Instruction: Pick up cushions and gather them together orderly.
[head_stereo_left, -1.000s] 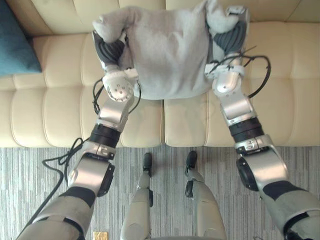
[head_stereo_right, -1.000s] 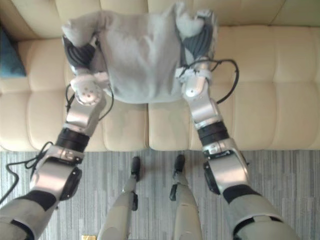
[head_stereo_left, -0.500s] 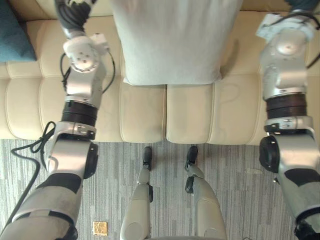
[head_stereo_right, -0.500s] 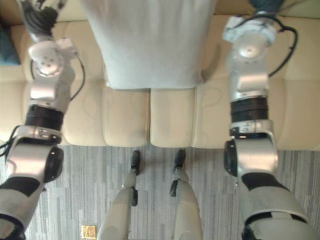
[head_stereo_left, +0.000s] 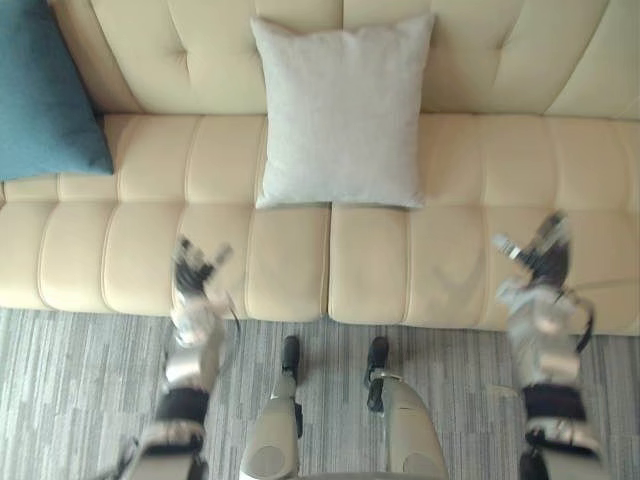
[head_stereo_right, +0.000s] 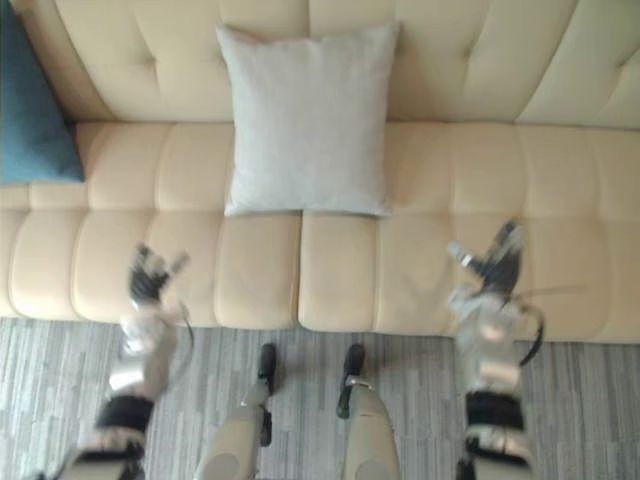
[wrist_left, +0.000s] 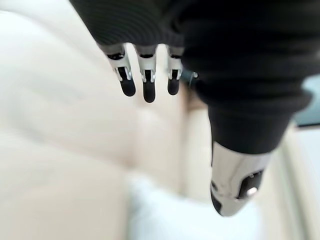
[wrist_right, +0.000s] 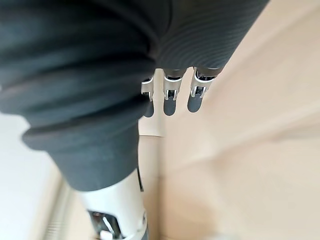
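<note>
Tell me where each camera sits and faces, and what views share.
Left eye view: head, looking down at sofa, grey cushion, blue cushion; left hand, right hand show.
Right eye view: shares that scene, slightly aside.
Left wrist view: wrist, along open left hand toward sofa.
Right wrist view: wrist, along open right hand toward sofa.

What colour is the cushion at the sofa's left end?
The cushion is plain teal blue, clearest in the left eye view.

Bright, soft, even light covers the sofa (head_stereo_left: 380, 270), with a faint shadow under the grey cushion (head_stereo_left: 340, 110).
</note>
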